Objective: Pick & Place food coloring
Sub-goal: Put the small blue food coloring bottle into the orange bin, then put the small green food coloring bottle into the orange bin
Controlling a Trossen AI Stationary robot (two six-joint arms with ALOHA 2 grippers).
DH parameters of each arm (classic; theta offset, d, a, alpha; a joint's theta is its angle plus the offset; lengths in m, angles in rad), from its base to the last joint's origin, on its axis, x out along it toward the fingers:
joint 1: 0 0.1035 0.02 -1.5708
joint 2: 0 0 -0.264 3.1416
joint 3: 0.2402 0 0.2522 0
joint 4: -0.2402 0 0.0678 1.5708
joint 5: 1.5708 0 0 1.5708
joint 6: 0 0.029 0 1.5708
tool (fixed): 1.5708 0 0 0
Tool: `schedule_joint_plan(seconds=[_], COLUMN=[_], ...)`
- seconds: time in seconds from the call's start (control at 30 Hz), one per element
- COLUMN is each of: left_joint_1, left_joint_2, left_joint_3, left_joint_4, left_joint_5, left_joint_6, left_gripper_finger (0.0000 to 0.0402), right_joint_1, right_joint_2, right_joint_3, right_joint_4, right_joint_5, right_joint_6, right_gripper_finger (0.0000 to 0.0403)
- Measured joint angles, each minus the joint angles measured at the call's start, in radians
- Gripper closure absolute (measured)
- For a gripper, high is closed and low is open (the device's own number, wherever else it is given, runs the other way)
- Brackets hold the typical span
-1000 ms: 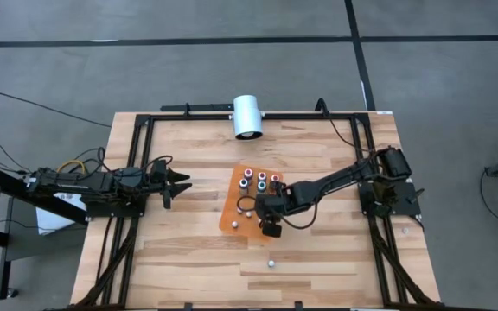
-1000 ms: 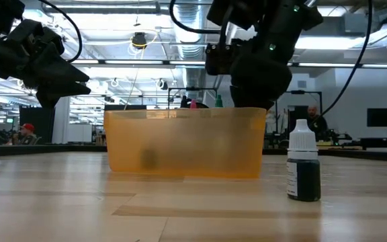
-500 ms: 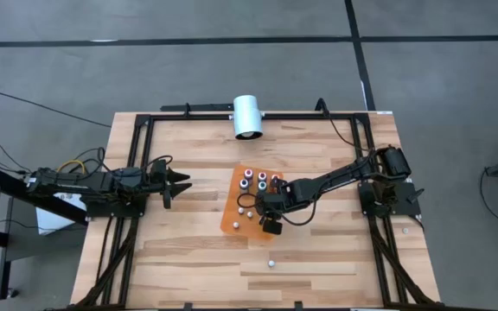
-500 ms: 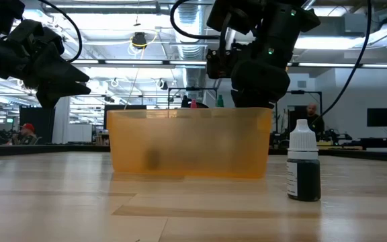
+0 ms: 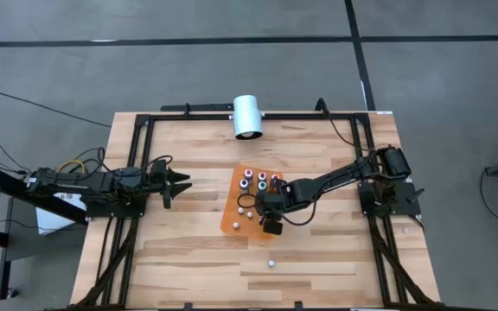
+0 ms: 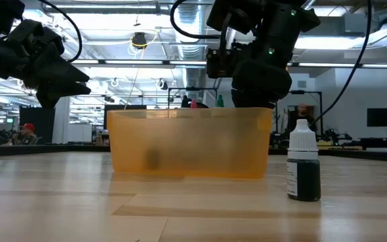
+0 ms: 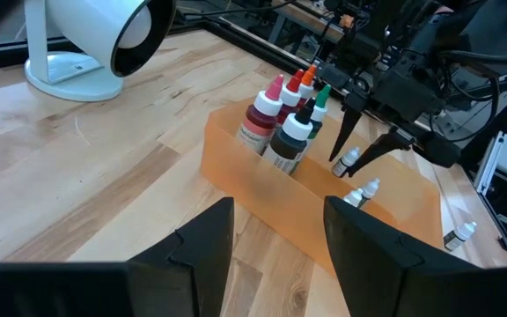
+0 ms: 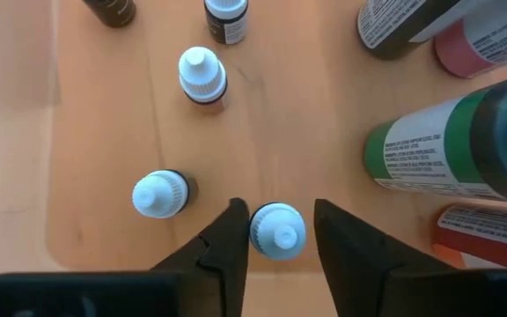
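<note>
The right pincer stood parted around a small bottle inside the orange bin, releasing; next, lift clear.

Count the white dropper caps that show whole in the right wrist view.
3. One white cap sits inside the open right tool, one is close beside it, and one is farther into the orange tray. Cut-off bottles may hide more.

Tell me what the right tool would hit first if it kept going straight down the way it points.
Probably the white-capped small bottle standing between the right tool's open fingers, inside the orange bin.
</note>
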Motion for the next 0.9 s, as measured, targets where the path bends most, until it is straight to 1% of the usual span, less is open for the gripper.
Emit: schedule_joint_plan(seconds=[0.57, 0.67, 0.9], left_joint_1=[0.000, 0.000, 0.000], left_joint_2=[0.000, 0.000, 0.000], left_joint_3=[0.000, 0.000, 0.000], left_joint_4=[0.000, 0.000, 0.000], left_joint_5=[0.000, 0.000, 0.000], left_joint_6=[0.000, 0.000, 0.000], left_gripper_finger=[0.0233, 0.0233, 0.0233], right_joint_1=[-0.001, -0.002, -0.002], right_joint_2=[0.000, 0.000, -0.004], right_joint_3=[0.000, 0.006, 0.093], right_joint_4=[0.000, -0.011, -0.122], right_joint_5=[0.001, 0.001, 0.001], right_joint_6=[0.000, 0.000, -0.018], right_gripper_finger=[0.0245, 0.0244, 0.0255])
